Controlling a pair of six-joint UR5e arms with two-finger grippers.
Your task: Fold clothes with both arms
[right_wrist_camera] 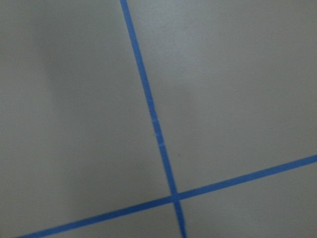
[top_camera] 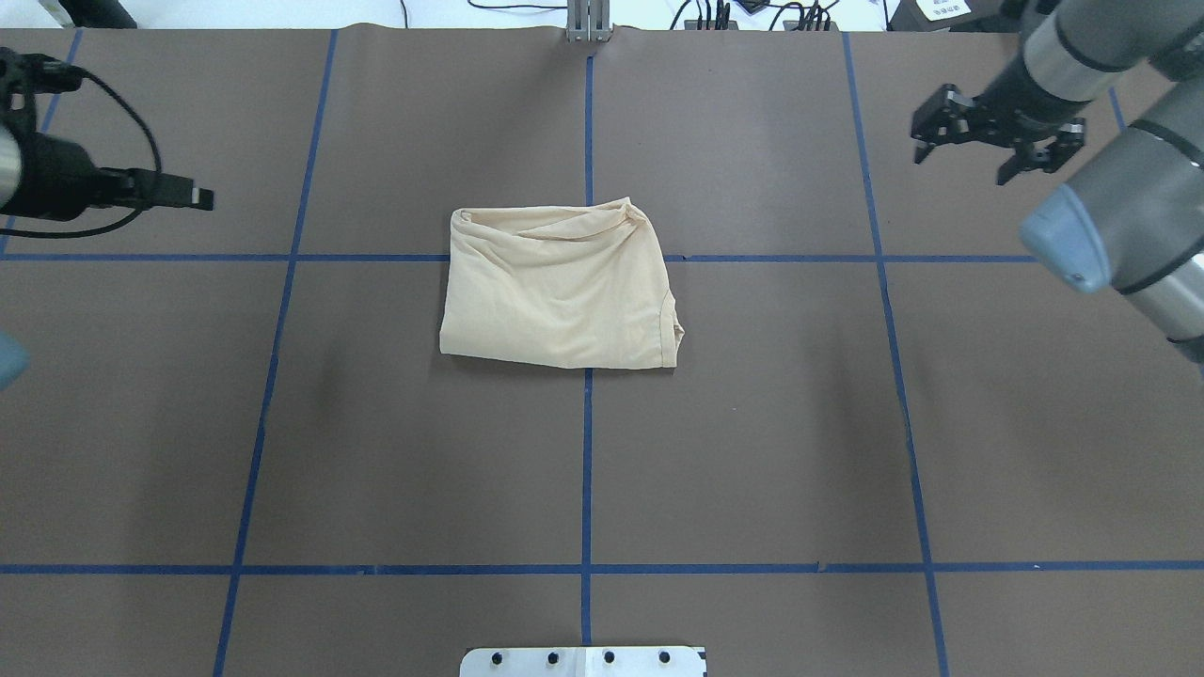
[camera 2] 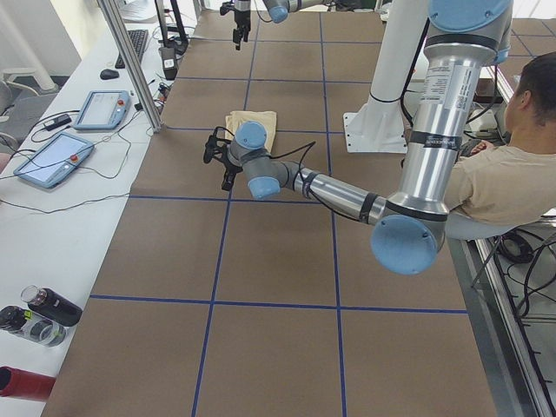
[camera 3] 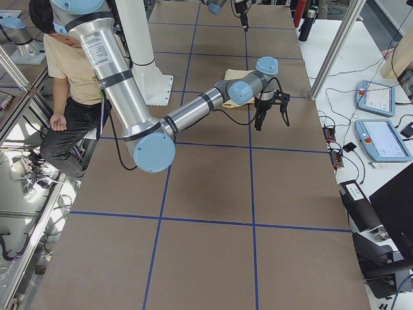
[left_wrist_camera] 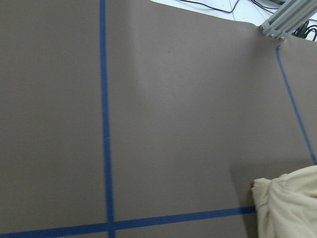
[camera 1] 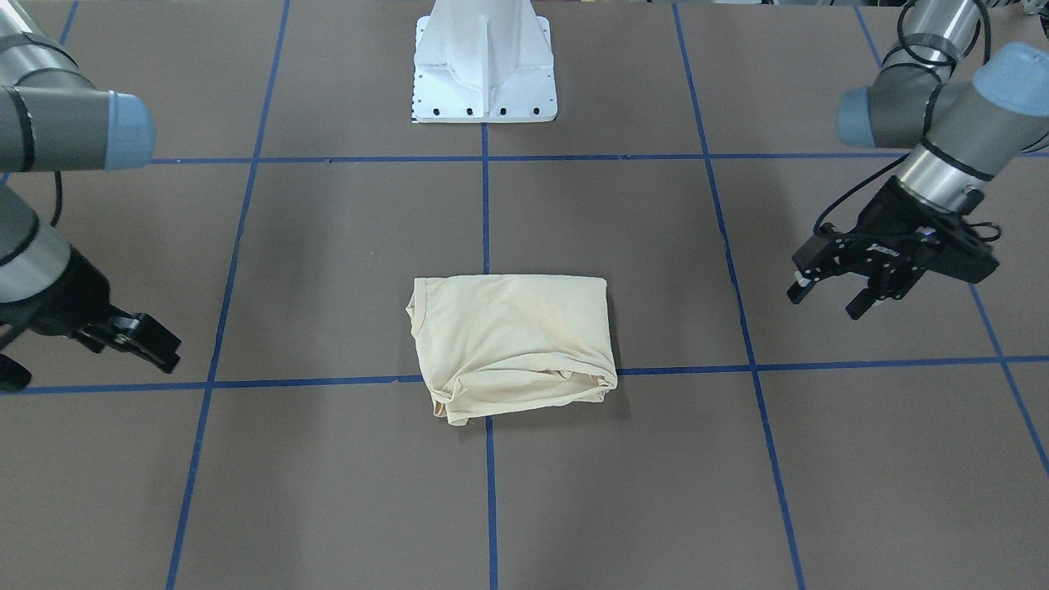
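Note:
The clothes, one pale cream-yellow shirt (camera 1: 512, 344), lie folded into a compact rectangle in the middle of the table (top_camera: 555, 291); a corner shows in the left wrist view (left_wrist_camera: 292, 203). No print shows. My left gripper (camera 1: 826, 299) hangs open and empty above the table, well off to the shirt's side (top_camera: 193, 197). On the opposite side my right gripper (top_camera: 967, 150) is open with its fingers spread, also clear of the shirt (camera 1: 160, 344). Neither gripper touches the fabric. The right wrist view shows only brown table and blue tape.
The brown table carries a grid of blue tape lines (top_camera: 588, 470). The white pedestal base (camera 1: 483, 65) stands at the robot's edge. A seated person (camera 2: 512, 174) is beside the robot. Control tablets (camera 2: 52, 156) and bottles (camera 2: 43, 313) lie on a side bench.

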